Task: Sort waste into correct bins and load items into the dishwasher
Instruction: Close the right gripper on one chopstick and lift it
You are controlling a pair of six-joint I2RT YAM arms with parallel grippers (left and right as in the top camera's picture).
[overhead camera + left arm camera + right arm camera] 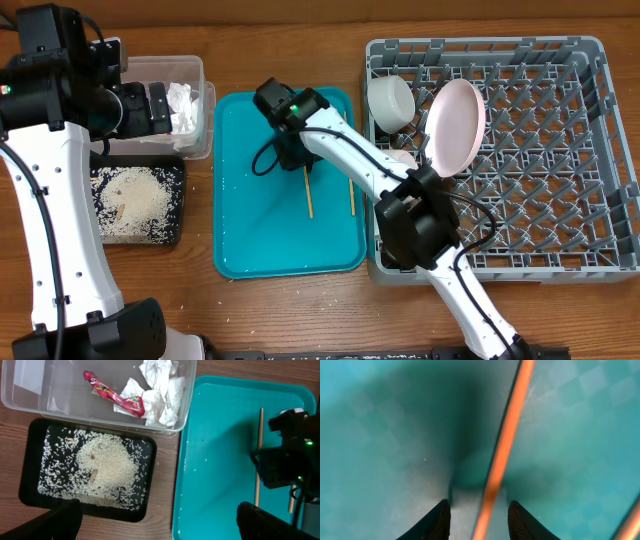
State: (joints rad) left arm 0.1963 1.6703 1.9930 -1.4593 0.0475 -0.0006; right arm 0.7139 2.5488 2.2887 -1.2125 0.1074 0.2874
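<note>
Two wooden chopsticks [309, 190] [351, 195] lie on the teal tray [250, 230]. My right gripper [292, 152] is open and low over the far end of the left chopstick [507, 435], which runs between its fingertips [479, 521]. My left gripper [152, 108] is open and empty, up by the clear tub [195, 70]. The tub [30, 400] holds white napkins [160, 390] and a red wrapper [115, 395]. The black tray [30, 490] holds rice [100, 465]. In the grey rack [590, 200] a pink plate [455, 125] stands upright next to a whitish bowl [390, 100]. The large white plate is out of view.
My right arm [380, 180] crosses the rack's left edge and hides part of a small white piece [402, 157] there. A few rice grains [186, 462] lie on the teal tray's left side. The left gripper's fingers [155, 527] hang high up by the clear tub.
</note>
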